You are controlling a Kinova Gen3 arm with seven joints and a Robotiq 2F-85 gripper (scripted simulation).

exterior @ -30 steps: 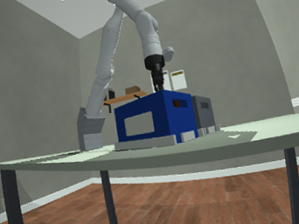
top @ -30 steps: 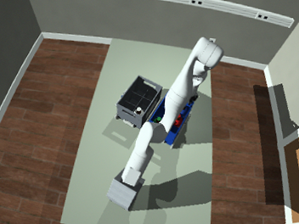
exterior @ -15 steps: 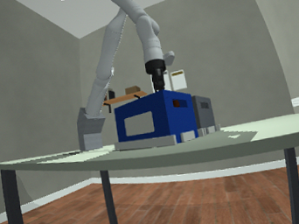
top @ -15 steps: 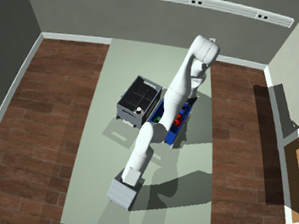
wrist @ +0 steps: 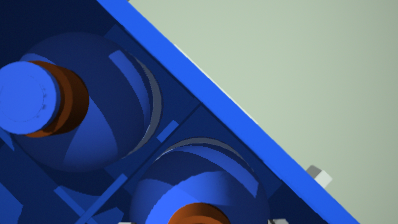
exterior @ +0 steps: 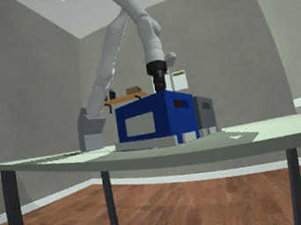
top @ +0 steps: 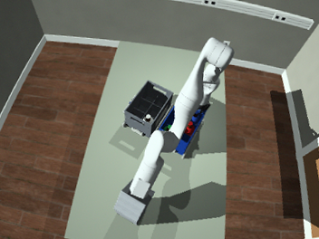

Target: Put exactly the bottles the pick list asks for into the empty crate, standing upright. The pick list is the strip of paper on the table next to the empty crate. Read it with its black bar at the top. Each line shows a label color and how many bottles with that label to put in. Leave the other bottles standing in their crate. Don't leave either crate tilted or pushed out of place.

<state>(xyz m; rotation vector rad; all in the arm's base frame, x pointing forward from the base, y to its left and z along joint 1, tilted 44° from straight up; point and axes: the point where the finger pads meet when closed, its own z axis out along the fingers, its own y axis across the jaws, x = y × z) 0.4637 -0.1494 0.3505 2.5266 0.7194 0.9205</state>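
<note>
The blue crate (top: 182,147) (exterior: 183,121) (wrist: 210,95) holds bottles; a red one (top: 190,128), a green one (top: 167,127) and a blue one (top: 197,113) show beside the arm. My gripper (exterior: 160,89) (wrist: 201,222) points down into this crate. Its fingers stand apart, open, on either side of the brown neck of a blue-labelled bottle (wrist: 200,184), whose cap is out of view. Another blue-capped bottle (wrist: 25,97) stands in the neighbouring compartment. The grey crate (top: 137,121) (exterior: 206,113) holds one upright white-capped bottle (top: 148,118) in a near corner compartment. The pick list cannot be made out.
The two crates stand close side by side on the pale green table (top: 97,184) (exterior: 261,124). The arm (top: 189,98) (exterior: 146,31) passes over the blue crate and hides part of it. Thin dividers (wrist: 107,195) and the crate wall lie close around the bottles.
</note>
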